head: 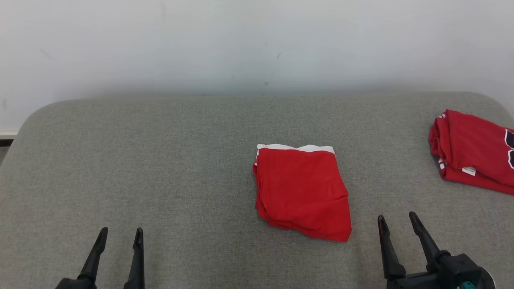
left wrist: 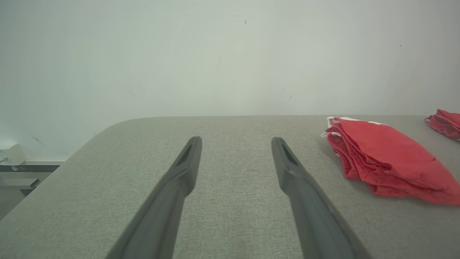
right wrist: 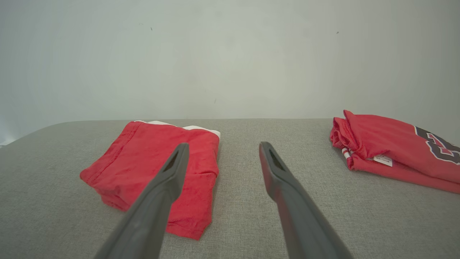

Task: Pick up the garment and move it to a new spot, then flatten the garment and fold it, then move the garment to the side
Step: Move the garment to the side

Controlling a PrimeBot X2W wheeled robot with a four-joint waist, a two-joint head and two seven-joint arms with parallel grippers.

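The red garment (head: pixel 302 192) is seen near the middle of the grey padded table (head: pixel 160 160), lying as a compact folded stack with a white edge showing along its far side. A 2nd red piece, a jersey (head: pixel 472 150) with dark lettering, is laid folded at the table's far right, well apart from it. The left gripper (head: pixel 121 230) is held low at the near left over bare table, its 2 fingers spread wide with nothing between them. The right gripper (head: pixel 396 216) is held just beside the garment's near right corner, likewise spread wide and empty. No cloth is touched by either.

The folding is judged to be done, and the step in hand is taken to be the last: moving the garment to the side. For that, the stack is best gripped through all its layers at an edge, probably by the right gripper, which is nearest, so that the fold is not shaken loose when it is lifted or slid.
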